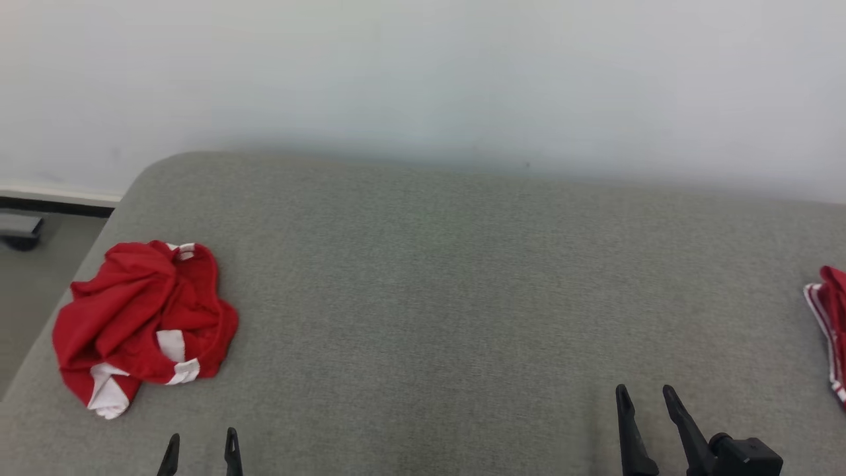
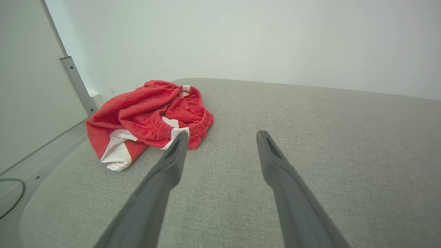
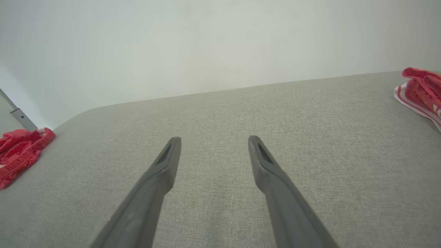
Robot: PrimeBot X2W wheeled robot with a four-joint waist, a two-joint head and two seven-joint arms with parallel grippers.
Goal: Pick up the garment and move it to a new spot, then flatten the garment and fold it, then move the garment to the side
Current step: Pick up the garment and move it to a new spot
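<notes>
The crumpled red garment (image 1: 142, 324) with white bands lies at the left end of the grey cloth-covered counter (image 1: 429, 277). The left pincer (image 1: 202, 434) hovers released at the counter's near edge. The right pincer (image 1: 645, 390), also released, is toward the counter's right end, where another red-and-white cloth (image 1: 831, 330) lies.
</notes>
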